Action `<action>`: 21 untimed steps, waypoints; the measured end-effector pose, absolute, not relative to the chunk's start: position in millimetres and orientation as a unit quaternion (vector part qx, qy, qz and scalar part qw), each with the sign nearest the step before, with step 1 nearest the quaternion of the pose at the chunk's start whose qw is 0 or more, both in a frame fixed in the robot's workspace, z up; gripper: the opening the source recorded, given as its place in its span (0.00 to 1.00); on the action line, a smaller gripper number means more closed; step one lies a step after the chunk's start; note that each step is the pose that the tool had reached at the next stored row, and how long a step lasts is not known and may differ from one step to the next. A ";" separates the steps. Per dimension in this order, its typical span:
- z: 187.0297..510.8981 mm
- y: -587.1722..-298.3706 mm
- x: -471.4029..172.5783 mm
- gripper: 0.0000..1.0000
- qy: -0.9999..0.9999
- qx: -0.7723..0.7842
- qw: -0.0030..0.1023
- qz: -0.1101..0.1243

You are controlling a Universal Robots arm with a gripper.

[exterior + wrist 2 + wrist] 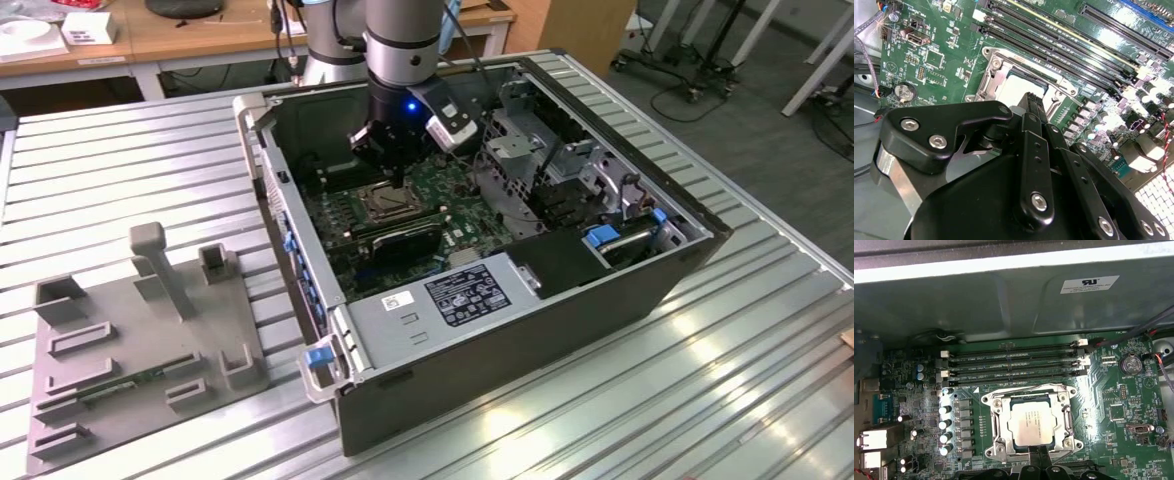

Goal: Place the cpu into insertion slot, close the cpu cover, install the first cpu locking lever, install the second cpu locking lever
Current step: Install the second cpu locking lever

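The cpu [1030, 426] lies flat in the insertion slot [1074, 392], its pale metal face showing through the window of the cpu cover [998, 416]. That silver frame lies down over the chip. My gripper [1042, 456] is shut with nothing in it, its tip at the socket's edge just beside the chip. In the second wrist view the black fingers [1032, 107] point down at the pale cpu [1016, 87] and the cover [990, 75]. From outside, the gripper [391, 178] hangs inside the open computer case right above the insertion slot [388, 206].
Long black memory slots [1014, 367] run beside the socket, with a row of capacitors [945, 425] on another side. The case walls [274, 190], a drive cage [561, 170] and the power supply [461, 295] hem in the board. A grey fixture plate [134, 340] lies on the table.
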State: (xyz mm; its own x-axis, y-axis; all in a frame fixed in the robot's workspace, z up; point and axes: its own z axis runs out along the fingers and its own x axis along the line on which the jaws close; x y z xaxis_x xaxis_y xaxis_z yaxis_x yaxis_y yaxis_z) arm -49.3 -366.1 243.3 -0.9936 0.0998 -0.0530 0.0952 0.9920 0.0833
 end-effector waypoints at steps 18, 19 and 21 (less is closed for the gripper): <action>243.5 -377.2 -49.3 0.10 0.998 0.049 0.028 0.040; 243.4 -377.7 -49.3 0.10 0.998 0.049 0.029 0.040; 243.1 -377.8 -49.8 0.10 0.998 0.049 0.029 0.040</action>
State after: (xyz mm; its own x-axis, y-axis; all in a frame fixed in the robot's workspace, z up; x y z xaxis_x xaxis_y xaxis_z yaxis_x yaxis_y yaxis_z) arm -49.8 -377.8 243.1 -0.9935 0.0999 -0.0537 0.0953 0.9920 0.0833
